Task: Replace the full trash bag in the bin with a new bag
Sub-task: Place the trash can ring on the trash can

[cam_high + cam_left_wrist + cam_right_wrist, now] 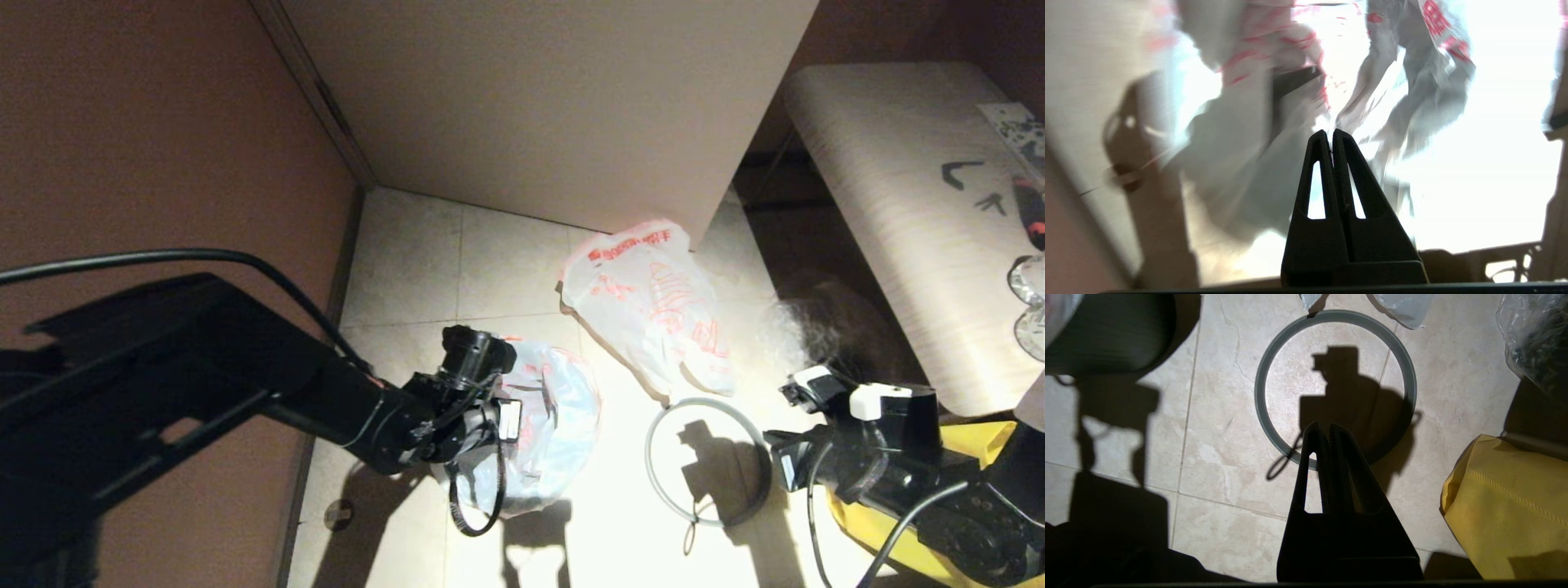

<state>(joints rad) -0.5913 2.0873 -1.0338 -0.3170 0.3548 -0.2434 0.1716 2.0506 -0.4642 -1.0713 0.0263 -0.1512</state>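
Left gripper (1329, 136) closed tip to tip on nothing, hovering over a limp white-and-red bag (549, 425) draped on the bin (1114, 332) at floor centre-left; bin itself almost wholly masked in the head view by that plastic and the left wrist, only a dark ribbed flank showing in the right wrist view, cropped by the frame edge. Plastic smeared in the left wrist view, print unreadable. Right gripper (1325, 428) likewise pinched shut and empty, poised above the near arc of the loose grey ring (706, 459), lying flat on the tiled floor (506, 253), partly under shadow. Full trash bag (653, 306) slumped further back against the pale cabinet (555, 106), well apart from both grippers. Yellow bag (1506, 506) beside the ring, half hidden behind the right arm. Clear crinkled wrap with dark contents (1539, 339) cut off at the corner
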